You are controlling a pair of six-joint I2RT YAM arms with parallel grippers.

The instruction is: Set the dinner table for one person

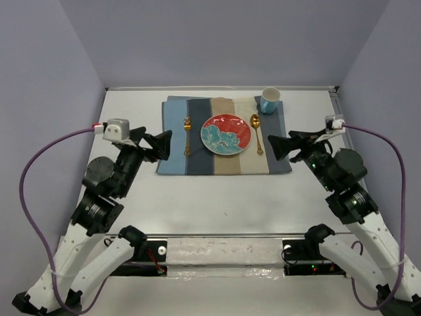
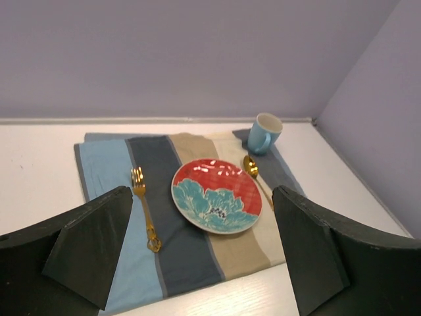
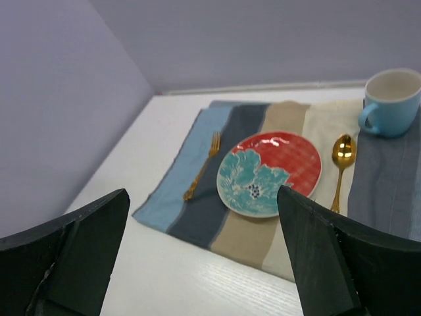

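The dinner table point(image 1: 217, 197), white with a pale raised rim, fills the floor of a booth with lilac walls point(image 1: 217, 39). Toward its far middle lies a striped placemat point(image 1: 197, 158). On it a floral plate point(image 1: 225, 134) sits between a gold fork point(image 1: 187, 135) and a gold spoon point(image 1: 256, 131), with a blue mug point(image 1: 270, 100) on the far right corner. The left gripper point(image 1: 162, 146) and right gripper point(image 1: 276, 148) hover at the mat's side edges, released, grasping nothing.

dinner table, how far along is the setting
Done: striped cloth placemat on the white dinner table, holding a red-and-teal round plate, gold metal fork, gold metal spoon, light blue mug. In hand: nothing; left end effector and right end effector open, empty. Left: apparently nothing.
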